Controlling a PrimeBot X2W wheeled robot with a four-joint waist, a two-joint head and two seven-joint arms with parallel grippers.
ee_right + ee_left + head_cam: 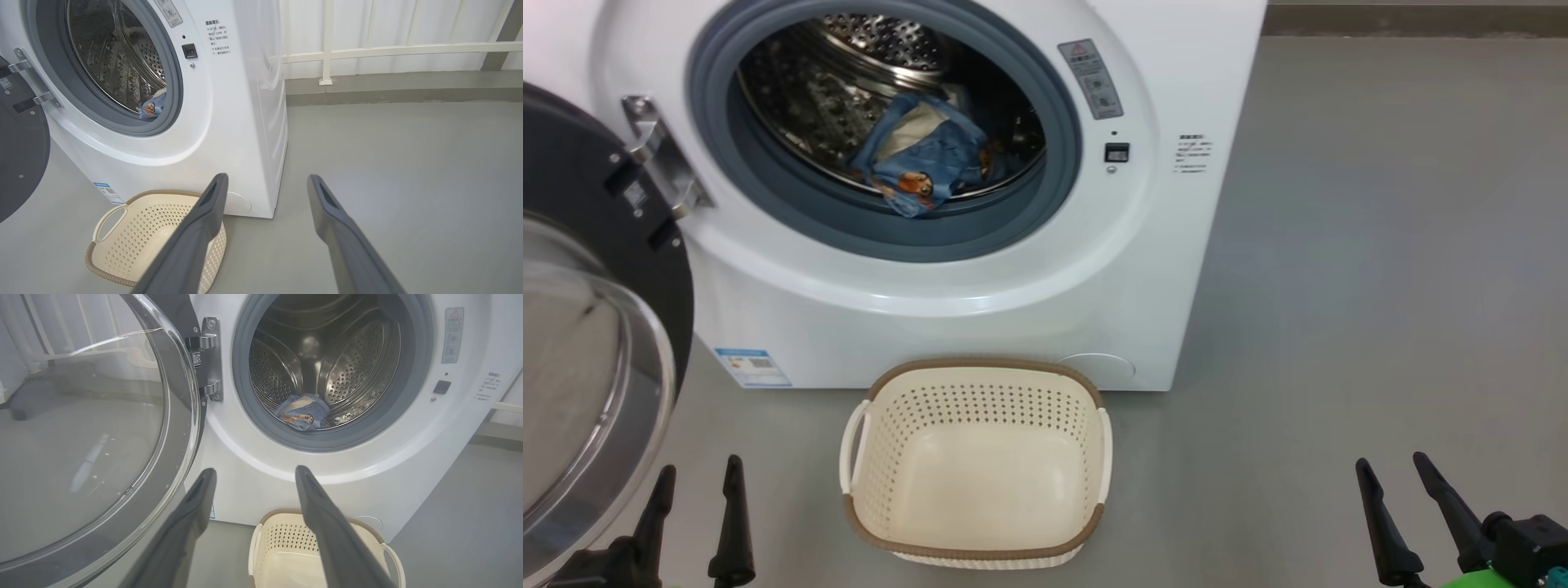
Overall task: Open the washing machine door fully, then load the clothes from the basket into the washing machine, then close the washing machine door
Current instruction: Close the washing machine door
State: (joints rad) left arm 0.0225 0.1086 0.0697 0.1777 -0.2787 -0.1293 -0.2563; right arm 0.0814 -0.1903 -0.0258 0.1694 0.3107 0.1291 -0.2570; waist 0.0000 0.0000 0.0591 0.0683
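A smooth grey floor (1380, 286) runs under everything. In the right wrist view it ends at a low grey kerb below a white railing (388, 49) backed by pale curtains.

The large round washing machine door, with its wide black rim and clear bulging glass window (580, 343), stands swung wide open just to the left of the left gripper (700, 469). It hangs on a steel hinge (662, 155) up and ahead of that gripper. Ahead and to the gripper's right stands the big white front-loading washing machine (980, 302), with a small blue label sticker (752, 367) low on its front. Inside its grey-blue rubber ring (1062, 155) and steel perforated drum (849, 73) lie the light blue bear-printed clothes (923, 155). They are bunched at the bottom near the mouth, above and well beyond both grippers. The small cream plastic basket with perforated sides and a brown woven-look rim (980, 408) sits on the floor just in front of the machine. It is between the two grippers, nearer the left one, and its bare cream bottom shows. The right gripper (1392, 464) hangs over open floor, well to the right of the basket and the machine.

Both grippers sit low at the near edge of the head view, their long dark fingers pointing forward toward the machine. The left gripper's fingers are spread wide apart and grip nothing. The right gripper's fingers are spread just as wide and also have hold of nothing.
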